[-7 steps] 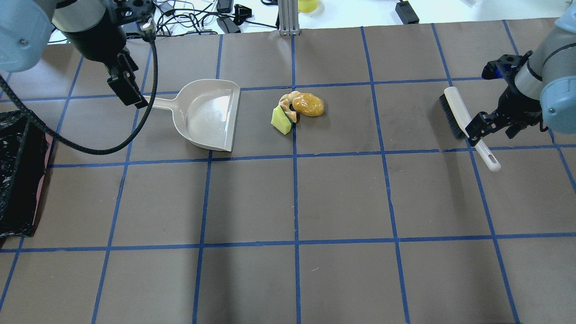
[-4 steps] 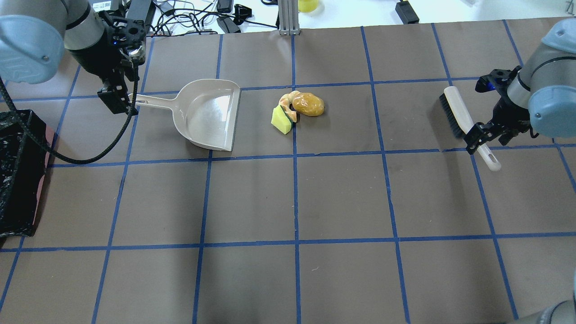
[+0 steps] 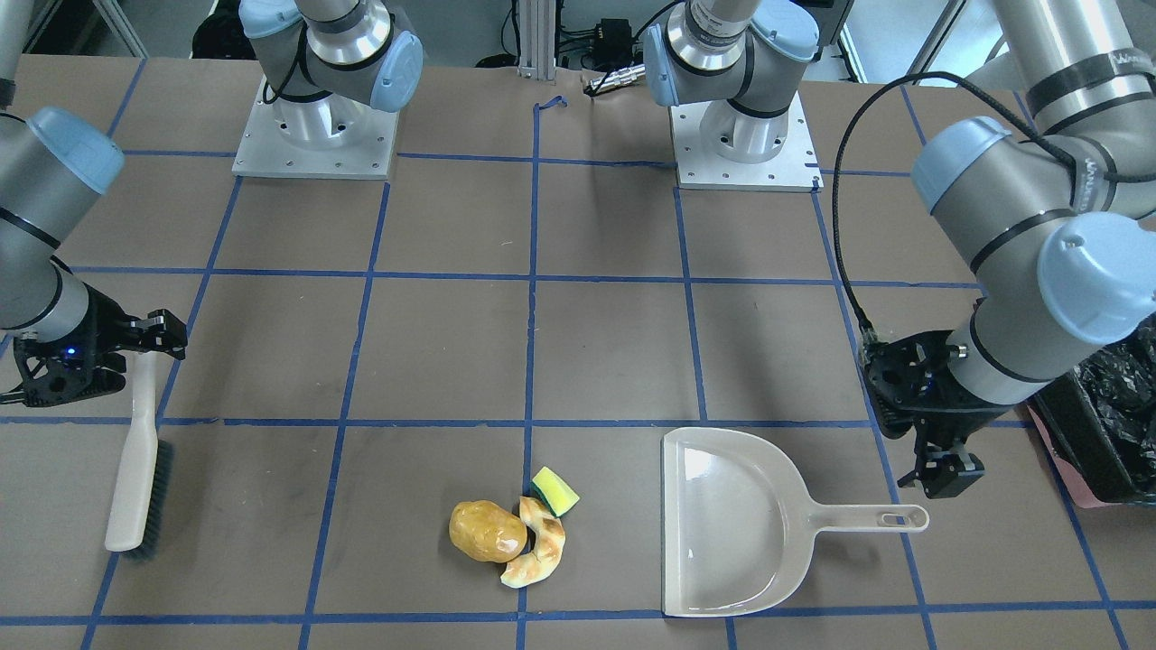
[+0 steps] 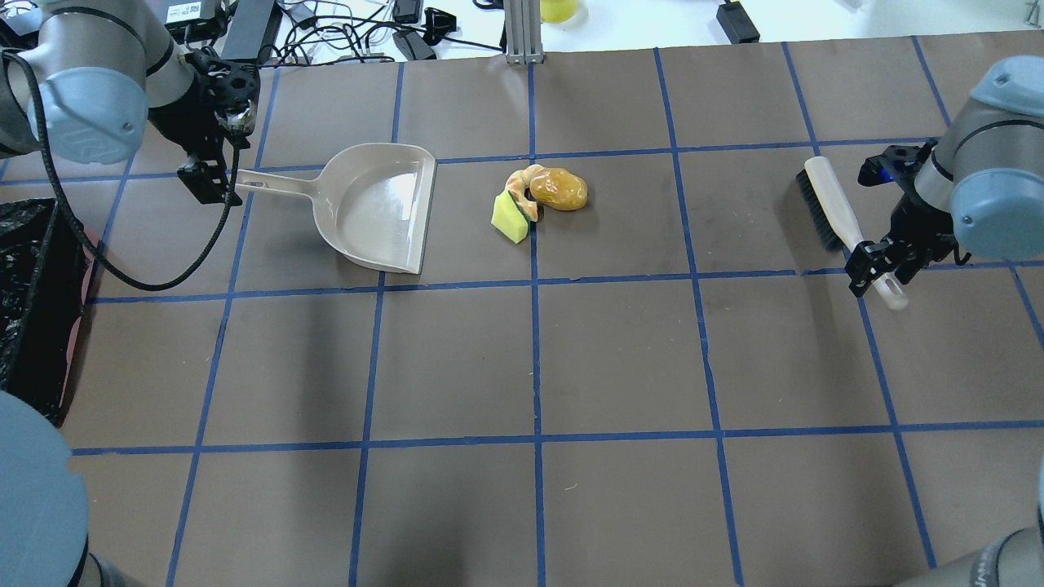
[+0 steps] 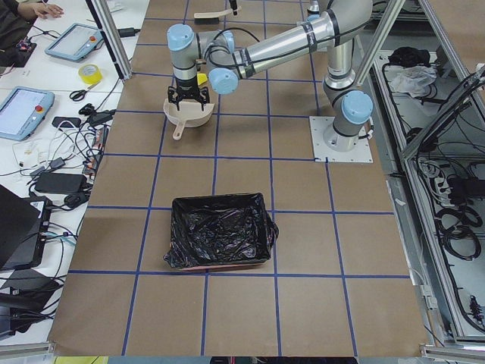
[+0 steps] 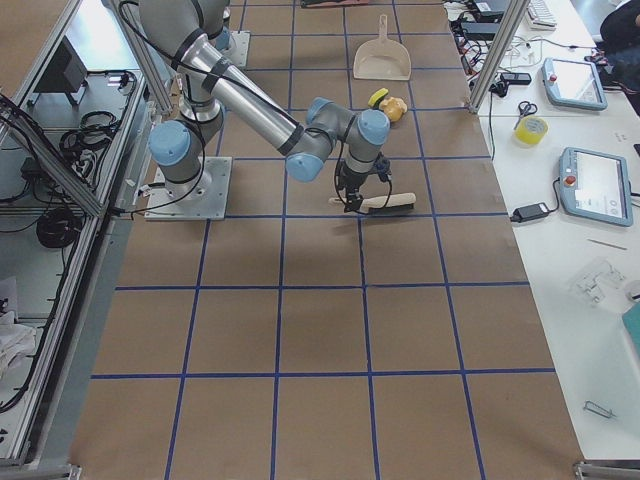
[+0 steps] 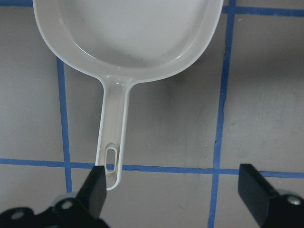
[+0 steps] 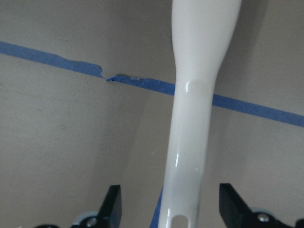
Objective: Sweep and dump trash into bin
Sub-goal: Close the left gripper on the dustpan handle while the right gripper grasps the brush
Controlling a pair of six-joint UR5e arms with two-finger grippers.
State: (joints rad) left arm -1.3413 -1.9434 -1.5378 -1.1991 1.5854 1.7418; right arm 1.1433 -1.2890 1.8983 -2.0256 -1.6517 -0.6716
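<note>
The trash lies in one cluster at mid-table: a golden-brown lump (image 4: 559,189), a tan croissant piece (image 4: 524,196) and a yellow wedge (image 4: 509,218). The beige dustpan (image 4: 379,208) lies to their left, mouth toward them. My left gripper (image 4: 208,181) is open over the end of the dustpan handle (image 7: 113,142); the handle lies beside one finger (image 7: 95,190). The brush (image 4: 830,202) lies at the right. My right gripper (image 4: 877,273) is open and straddles its white handle (image 8: 194,109) without touching it. The black bin (image 4: 33,310) stands at the left edge.
The table is brown paper with a blue tape grid. Cables, a metal post (image 4: 522,33) and small devices lie past the far edge. In the front-facing view the two arm bases (image 3: 316,135) stand at the top and the bin (image 3: 1106,424) at the right edge.
My left gripper has dropped and moved left to the end of the dustpan handle. My right gripper has come down over the end of the brush handle. The trash, dustpan and brush have not moved.
</note>
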